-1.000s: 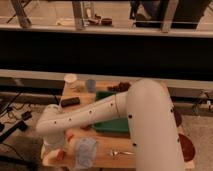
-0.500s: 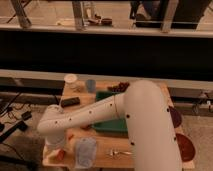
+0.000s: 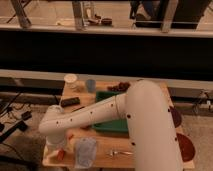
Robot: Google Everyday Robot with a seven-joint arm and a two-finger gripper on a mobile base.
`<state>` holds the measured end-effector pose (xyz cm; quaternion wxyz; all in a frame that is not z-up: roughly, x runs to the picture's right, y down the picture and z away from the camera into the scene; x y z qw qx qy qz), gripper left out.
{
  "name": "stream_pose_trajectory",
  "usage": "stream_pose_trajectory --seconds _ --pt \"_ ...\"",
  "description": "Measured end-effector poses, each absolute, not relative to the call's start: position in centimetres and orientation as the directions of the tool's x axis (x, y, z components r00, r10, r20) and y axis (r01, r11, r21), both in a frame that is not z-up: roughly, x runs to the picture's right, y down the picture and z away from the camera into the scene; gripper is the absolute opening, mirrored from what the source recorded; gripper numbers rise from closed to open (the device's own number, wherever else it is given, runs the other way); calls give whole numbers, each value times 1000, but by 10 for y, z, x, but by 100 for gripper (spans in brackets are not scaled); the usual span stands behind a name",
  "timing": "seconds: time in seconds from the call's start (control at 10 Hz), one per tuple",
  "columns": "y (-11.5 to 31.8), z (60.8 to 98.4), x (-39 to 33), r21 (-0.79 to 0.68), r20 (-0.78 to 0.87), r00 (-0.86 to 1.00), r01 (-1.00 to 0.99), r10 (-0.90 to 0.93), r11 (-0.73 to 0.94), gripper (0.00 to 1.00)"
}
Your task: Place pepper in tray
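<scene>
1. The gripper is low over the near-left corner of the table, at the end of a thick white arm that sweeps in from the near right and crosses the tabletop.
2. Whether the gripper is spread or pressed together cannot be told (the arm's last joint blocks it from this side).
3. The pepper shows as a small orange patch right below the gripper, by the table's near-left edge. Whether the gripper touches it cannot be told.
4. The tray is green and sits in the middle of the table. The arm hides much of it, leaving only its far-left part and a strip of its near side in sight.
5. The pepper lies outside the tray, off to its near left.
6. A clear container lies on the near edge, just right of the pepper.
7. A fork lies further right along the near edge.
8. A white cup stands at the far-left corner, with a blue cup just to its right.
9. A flat black object lies on the left side, between the white cup and the arm.
10. A dark cluster sits at the far edge, beyond the tray.
11. A red bowl peeks out at the near right, past the arm.
</scene>
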<state>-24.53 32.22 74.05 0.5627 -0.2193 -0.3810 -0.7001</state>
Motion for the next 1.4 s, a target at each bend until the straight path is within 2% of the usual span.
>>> stream_pose_trajectory --seconds 0.1,0.2,0.6,0.7,0.8,1.0,1.1,1.4 --pt "323 741 -244 288 738 -268 955 -619 -70 57" --pt "323 741 -244 291 739 -269 954 -618 -67 55" --pt "325 743 -242 295 743 -271 953 -612 -64 54" --pt "324 741 -242 296 743 -272 953 -612 -65 50" --pt "324 741 -241 294 744 -272 953 -610 -66 38" --pt "324 741 -239 296 741 -271 953 -614 -63 23" --pt "322 741 -237 296 738 -263 954 -622 -52 20" --pt "318 737 -236 297 731 -258 954 -632 -46 20"
